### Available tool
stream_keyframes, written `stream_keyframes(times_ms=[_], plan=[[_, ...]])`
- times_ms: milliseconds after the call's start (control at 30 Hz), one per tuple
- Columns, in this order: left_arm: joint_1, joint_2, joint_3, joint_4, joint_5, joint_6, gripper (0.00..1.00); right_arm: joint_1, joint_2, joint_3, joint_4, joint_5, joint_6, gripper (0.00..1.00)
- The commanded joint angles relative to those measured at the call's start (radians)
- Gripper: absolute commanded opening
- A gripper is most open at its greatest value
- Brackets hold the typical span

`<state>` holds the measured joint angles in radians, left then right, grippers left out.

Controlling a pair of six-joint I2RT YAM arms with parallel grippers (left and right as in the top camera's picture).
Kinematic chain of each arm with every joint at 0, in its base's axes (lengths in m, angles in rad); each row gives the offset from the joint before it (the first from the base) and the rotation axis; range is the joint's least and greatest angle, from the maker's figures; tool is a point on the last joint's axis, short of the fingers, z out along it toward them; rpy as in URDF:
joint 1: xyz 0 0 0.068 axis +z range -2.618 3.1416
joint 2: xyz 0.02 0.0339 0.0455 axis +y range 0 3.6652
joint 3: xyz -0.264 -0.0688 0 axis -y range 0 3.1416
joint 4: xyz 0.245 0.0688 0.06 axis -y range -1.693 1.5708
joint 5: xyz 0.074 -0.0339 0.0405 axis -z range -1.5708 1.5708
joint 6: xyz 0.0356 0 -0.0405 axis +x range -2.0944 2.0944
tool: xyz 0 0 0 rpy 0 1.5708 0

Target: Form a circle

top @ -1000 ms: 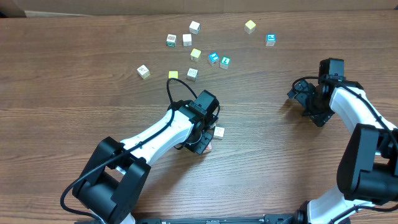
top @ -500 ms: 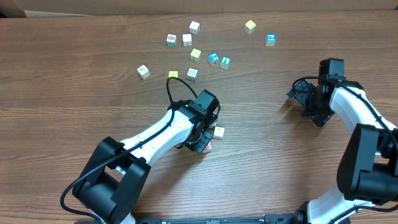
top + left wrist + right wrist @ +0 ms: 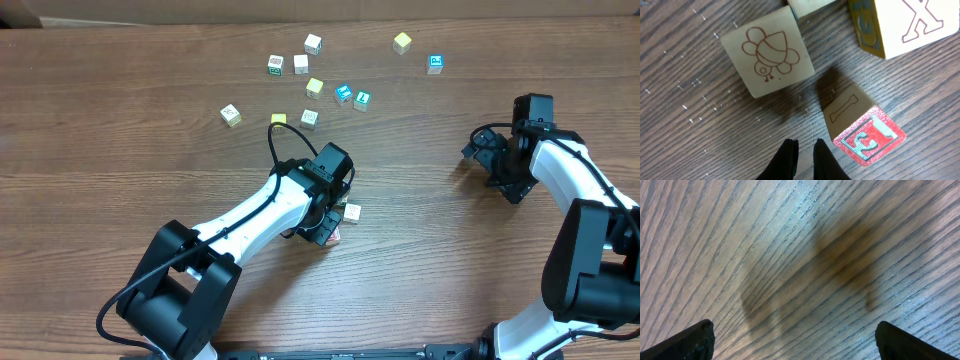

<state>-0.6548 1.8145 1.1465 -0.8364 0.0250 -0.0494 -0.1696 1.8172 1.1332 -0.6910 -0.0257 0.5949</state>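
Note:
The circle is a small clump of cream picture cubes under my left wrist. In the left wrist view a cube with a bee drawing [image 3: 767, 52] lies upper left. A cube with a red E face [image 3: 863, 131] lies to the right, tilted, and a cube with an X [image 3: 900, 22] sits at the top right. My left gripper [image 3: 803, 148] hovers just below them, shut on nothing and touching no cube. From overhead the arm hides most of the clump; only one cream cube [image 3: 351, 212] and a red edge [image 3: 335, 237] show. My right gripper [image 3: 800, 341] stands wide open over bare wood at the right [image 3: 492, 160].
Several loose cubes lie scattered at the back of the table: cream ones [image 3: 313, 43] [image 3: 231, 115], yellow ones [image 3: 402, 42] [image 3: 315, 87] and blue-faced ones [image 3: 435, 63] [image 3: 343, 93]. A black cable [image 3: 285, 135] loops above the left arm.

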Motion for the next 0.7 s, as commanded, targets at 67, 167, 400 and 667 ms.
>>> stream_keyframes(times_ms=[67, 167, 400, 667], plan=[[-0.001, 0.014, 0.023, 0.003, 0.002, 0.012, 0.1, -0.001, 0.002, 0.018, 0.006, 0.006, -0.001, 1.0], [0.0, 0.014, 0.023, 0.003, 0.002, 0.012, 0.1, -0.001, 0.002, 0.018, 0.006, 0.006, -0.001, 1.0], [-0.005, 0.014, 0.022, 0.008, 0.028, 0.027, 0.1, -0.001, 0.002, 0.018, 0.006, 0.006, -0.001, 1.0], [-0.007, 0.014, 0.023, 0.016, 0.04, 0.036, 0.1, -0.001, 0.002, 0.018, 0.006, 0.006, -0.001, 1.0]])
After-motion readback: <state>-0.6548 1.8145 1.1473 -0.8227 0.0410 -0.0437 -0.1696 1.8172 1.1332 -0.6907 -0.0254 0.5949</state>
